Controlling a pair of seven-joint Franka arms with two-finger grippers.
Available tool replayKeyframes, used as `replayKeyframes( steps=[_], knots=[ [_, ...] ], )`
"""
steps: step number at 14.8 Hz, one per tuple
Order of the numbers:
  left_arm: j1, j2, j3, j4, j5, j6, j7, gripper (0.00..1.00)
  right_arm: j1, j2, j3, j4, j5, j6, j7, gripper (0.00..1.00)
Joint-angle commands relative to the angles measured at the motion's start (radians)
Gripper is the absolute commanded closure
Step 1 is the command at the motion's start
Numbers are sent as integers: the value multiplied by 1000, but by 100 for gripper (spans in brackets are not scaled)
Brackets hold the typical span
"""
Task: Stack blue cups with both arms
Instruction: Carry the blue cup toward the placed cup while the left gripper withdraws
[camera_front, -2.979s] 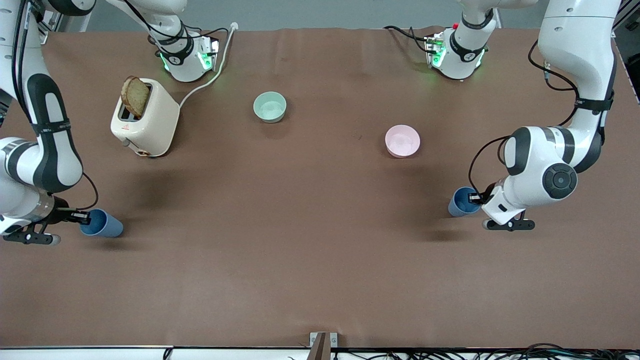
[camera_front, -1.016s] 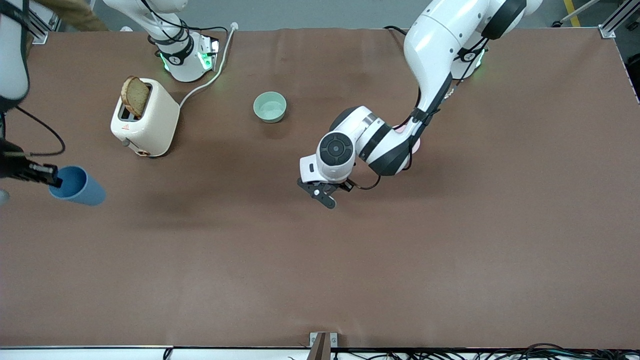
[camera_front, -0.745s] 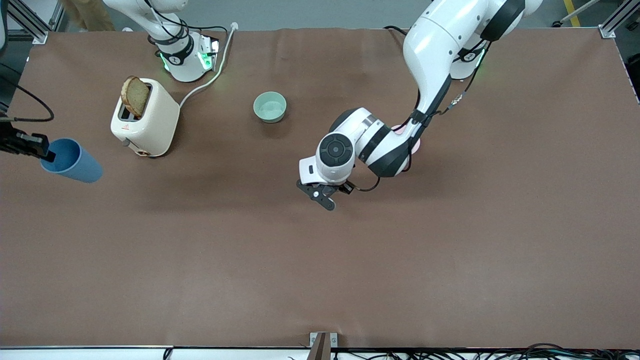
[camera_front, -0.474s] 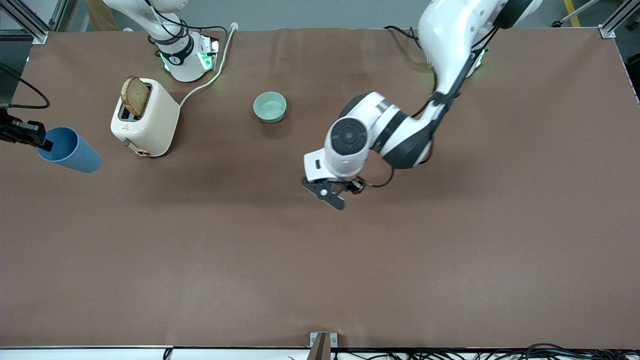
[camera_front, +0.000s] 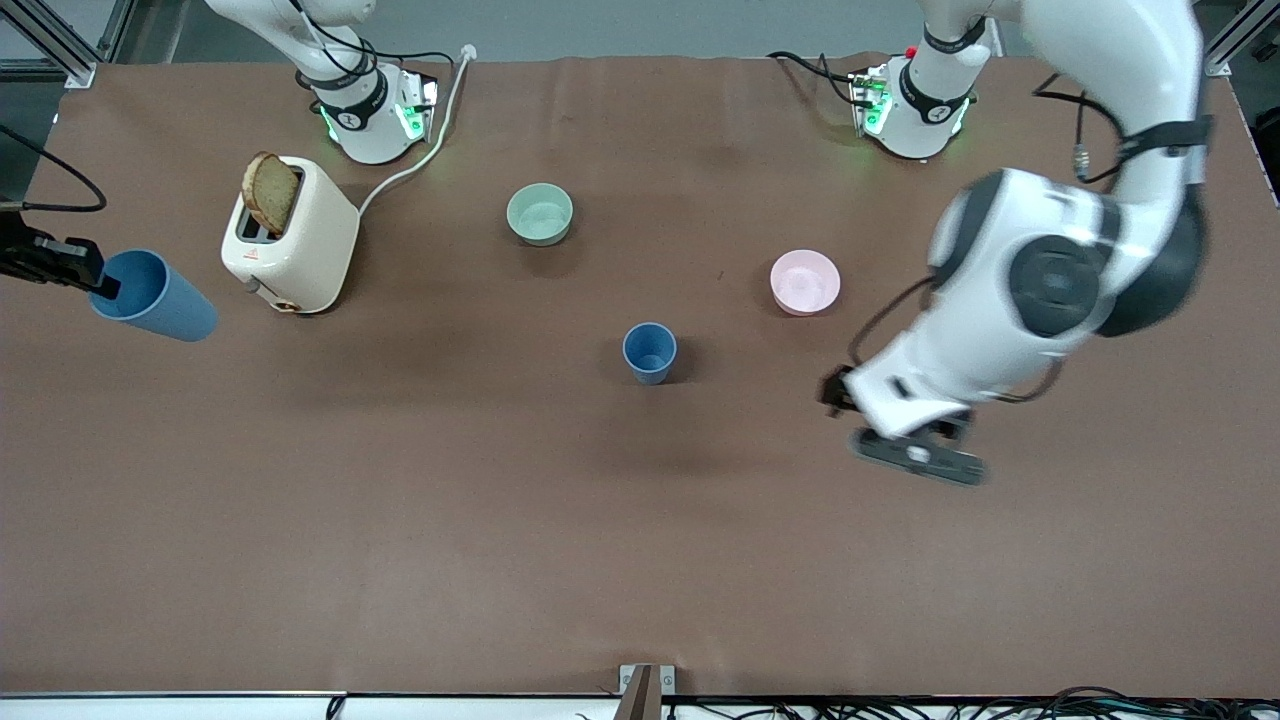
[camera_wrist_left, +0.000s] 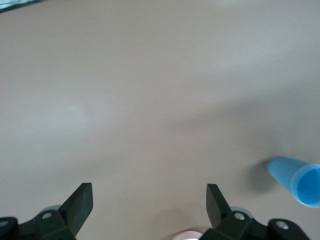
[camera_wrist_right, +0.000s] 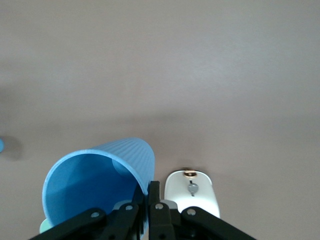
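One blue cup (camera_front: 650, 352) stands upright and alone on the table's middle, nearer to the front camera than the pink bowl; it also shows in the left wrist view (camera_wrist_left: 297, 180). My left gripper (camera_front: 836, 392) is open and empty in the air, over bare table between that cup and the left arm's end; its fingers stand wide apart (camera_wrist_left: 148, 205). My right gripper (camera_front: 95, 285) is shut on the rim of the second blue cup (camera_front: 152, 297) and holds it tilted in the air at the right arm's end, beside the toaster. The right wrist view shows this grip (camera_wrist_right: 151, 187) on the cup (camera_wrist_right: 100, 175).
A cream toaster (camera_front: 290, 235) with a slice of bread stands near the right arm's base; it shows beside the held cup (camera_wrist_right: 192, 197). A pale green bowl (camera_front: 540, 214) and a pink bowl (camera_front: 805, 281) sit farther from the front camera than the standing cup.
My left arm has swung away from the table's middle toward its own end, leaving the blue cup standing there. My right gripper has raised its cup and shifted it a little.
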Motion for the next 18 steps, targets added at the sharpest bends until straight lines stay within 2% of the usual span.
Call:
replayKeyframes(
  steps=[1,5,7,9,13,15,18],
  knots=[
    [106,-53,-1,-33,14,-1,-12,0,68,-14,-1,-27,20,56,93,99],
    [249,-136,-9,-31,5,-1,-6,0,229,19,-2,-27,22,120,291,99],
    [254,-179,-6,-31,11,-14,-1,0,309,39,-2,-29,25,145,375,99],
    [254,-201,-1,-30,13,-85,4,0,386,64,-2,-29,25,185,507,99],
    [151,-264,189,-39,-3,-103,13,0,527,142,-2,-27,23,283,708,99],
    [165,-277,181,-38,-19,-119,11,0,625,193,-2,-27,23,361,843,99],
    [211,-322,126,-47,-30,-187,2,0,745,278,-2,-26,23,479,998,99]
  ],
)
